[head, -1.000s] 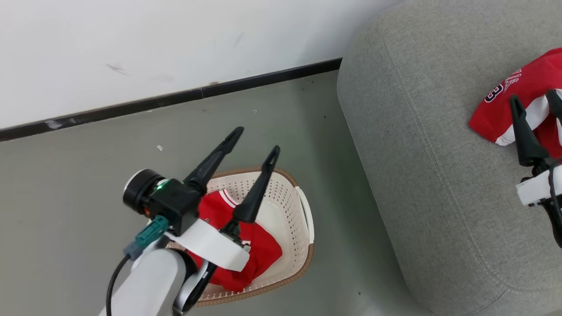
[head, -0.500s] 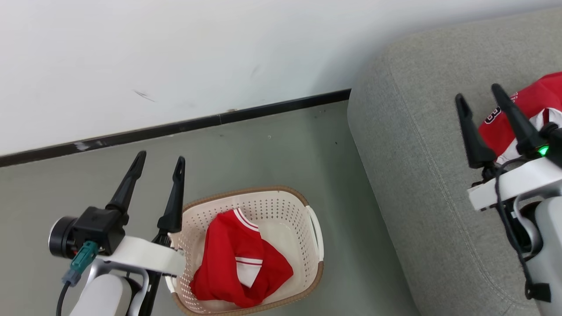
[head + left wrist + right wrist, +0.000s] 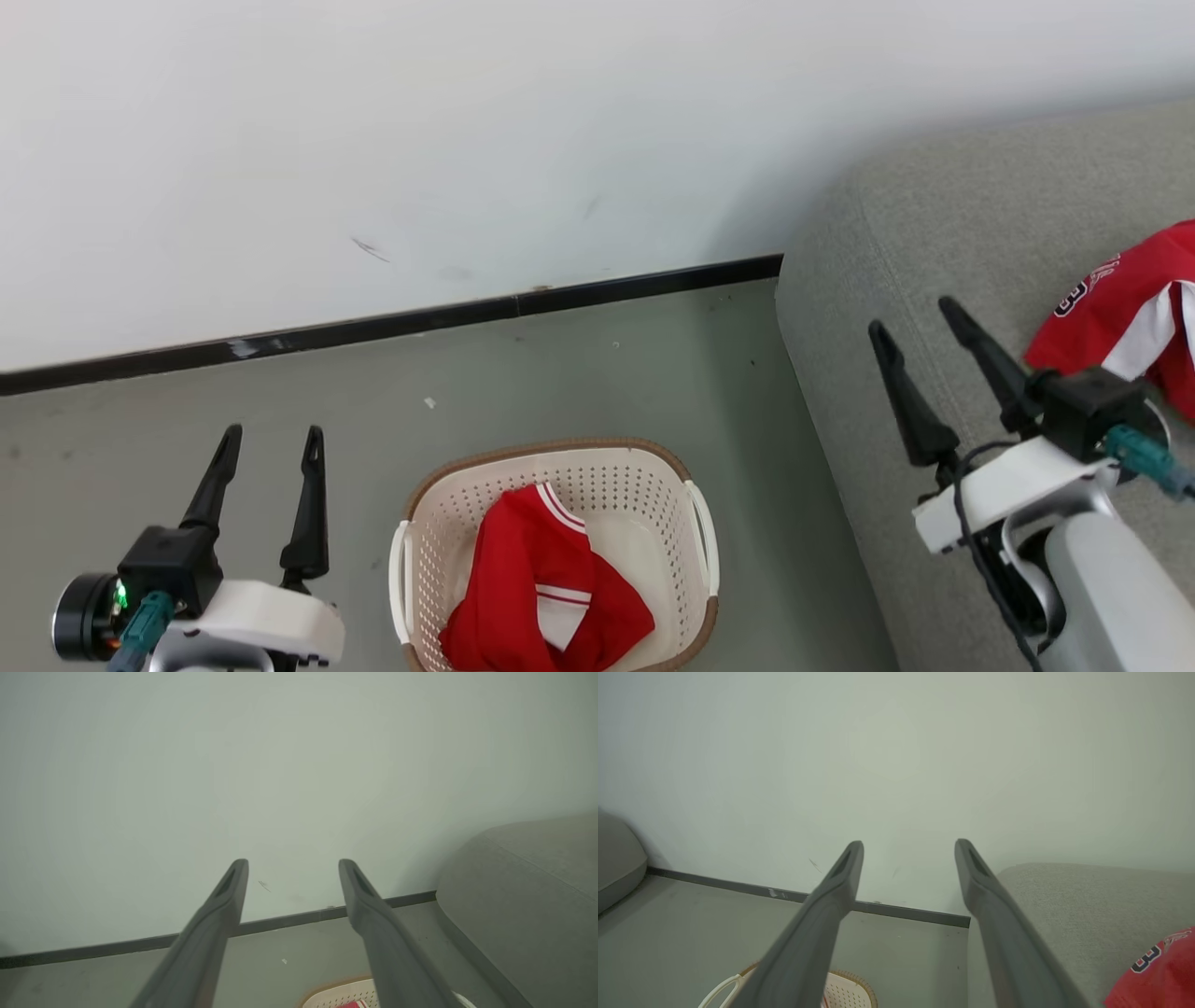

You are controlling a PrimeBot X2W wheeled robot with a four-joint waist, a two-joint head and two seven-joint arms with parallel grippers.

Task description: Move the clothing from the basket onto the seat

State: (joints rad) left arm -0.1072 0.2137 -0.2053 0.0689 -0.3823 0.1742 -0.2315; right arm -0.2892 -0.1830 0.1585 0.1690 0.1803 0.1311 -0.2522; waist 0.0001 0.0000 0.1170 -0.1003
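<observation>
Clothing is found in two places. One red garment [image 3: 523,579] with white trim lies heaped in the basket [image 3: 597,471], which stands on the floor [image 3: 560,373] just beside the seat [image 3: 934,215]; a second red garment [image 3: 1111,308] with dark lettering lies on the seat cushion near the picture's right edge.

Left gripper [image 3: 272,435] hangs over bare floor to the left of the basket, jaws apart and empty; right gripper [image 3: 912,315] hangs over the seat's near edge, just beside the second garment but apart from it, jaws likewise apart and empty. Both wrist views show the fingers aimed toward the wall [image 3: 467,140] and its dark skirting [image 3: 373,329], with nothing between them.

Judgement: the garment on the seat has been delivered and let go, which accounts for the open right jaws; the task stands roughly half done, one piece remaining in the basket. Both arms sit clear of the work, probably so that the head camera gets an unobstructed look into the basket before the next reach.

Against the picture of one second ago: the left gripper then hung directly over the basket and the garment in it, and has since drawn off to the side; the right gripper then stood over the garment on the seat, and has pulled back toward the edge. The whole head view has also shifted, so the camera itself has moved; neither garment appears disturbed; the jaws were apart then as now.
</observation>
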